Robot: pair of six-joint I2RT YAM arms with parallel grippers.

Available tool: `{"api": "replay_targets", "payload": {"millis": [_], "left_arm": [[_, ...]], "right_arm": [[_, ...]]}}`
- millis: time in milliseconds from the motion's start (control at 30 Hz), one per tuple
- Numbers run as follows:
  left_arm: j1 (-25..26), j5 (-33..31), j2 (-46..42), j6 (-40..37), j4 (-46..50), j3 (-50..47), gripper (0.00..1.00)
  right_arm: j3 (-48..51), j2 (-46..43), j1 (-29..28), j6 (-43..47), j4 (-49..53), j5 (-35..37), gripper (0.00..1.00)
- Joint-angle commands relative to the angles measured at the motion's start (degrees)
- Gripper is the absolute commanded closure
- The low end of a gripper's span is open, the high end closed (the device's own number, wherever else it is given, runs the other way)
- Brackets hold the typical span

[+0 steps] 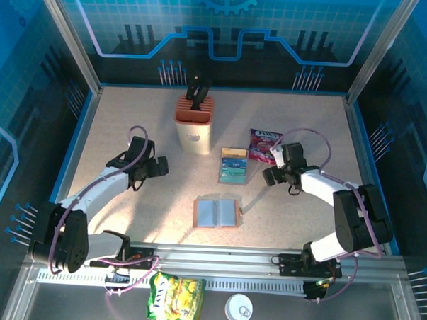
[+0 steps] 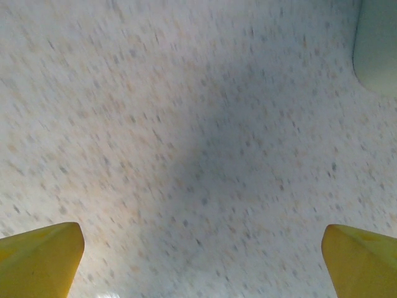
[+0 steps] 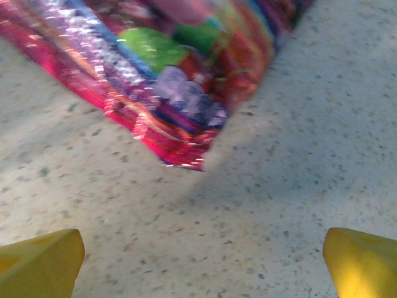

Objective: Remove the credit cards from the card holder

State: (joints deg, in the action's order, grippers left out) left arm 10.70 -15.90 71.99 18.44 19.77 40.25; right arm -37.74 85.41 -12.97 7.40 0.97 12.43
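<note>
Table (image 1: 130,114) bears one card holder (image 1: 217,212), several credit cards (image 1: 233,166).

Top cam: high, behind the arm bases (image 1: 57,242), tilted down over the whole table (image 1: 285,223). Both wrist cams sit close to the tabletop, facing down past own yellow fingertips (image 2: 40,257) at the bottom corners. Right wrist and top share the purple snack packet (image 3: 186,74); left wrist shares bare tabletop.
</note>
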Motion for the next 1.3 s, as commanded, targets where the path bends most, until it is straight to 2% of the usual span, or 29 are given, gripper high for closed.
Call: {"api": "replay_targets", "payload": {"millis": [0,100,267,367,533,733,933,1100,1267], "left_arm": [[-1.2,-7.7,-2.6,-8.1,-9.2,-2.3,0.01],[-2.2,-8.1,-4.1,-12.0,-18.4,-6.3,0.01],[-4.6,-5.3,-2.5,-13.6,-34.2,-13.4,0.01],[-5.5,-3.5,0.7,-14.4,-43.0,-15.8,0.01],[-6.5,-0.7,3.8,-16.4,-51.8,-16.4,0.01],[-8.0,2.8,7.7,-17.3,-63.1,-17.9,0.01],[-8.6,4.8,17.4,-18.5,-79.8,-21.4,0.01],[-8.7,4.3,16.8,-17.9,-73.1,-18.7,0.01],[-8.7,4.1,17.1,-18.1,-74.0,-18.9,0.01]], "right_arm": [[2.6,-2.5,1.6,-3.7,-17.5,-1.7,0.0],[6.3,-3.4,3.2,-4.0,-27.2,-2.6,0.0],[11.1,-3.6,5.0,-2.7,-39.4,-2.7,0.0],[13.3,-1.6,8.1,-5.8,-45.6,-6.7,0.0],[16.6,3.1,8.2,-5.8,-55.9,-7.3,0.0],[16.0,2.7,8.5,-6.5,-53.8,-6.7,0.0],[15.5,2.7,8.6,-6.3,-52.9,-6.7,0.0],[15.1,2.7,8.8,-6.6,-51.9,-6.9,0.0],[15.1,2.8,8.8,-6.6,-52.2,-6.9,0.0]]}}
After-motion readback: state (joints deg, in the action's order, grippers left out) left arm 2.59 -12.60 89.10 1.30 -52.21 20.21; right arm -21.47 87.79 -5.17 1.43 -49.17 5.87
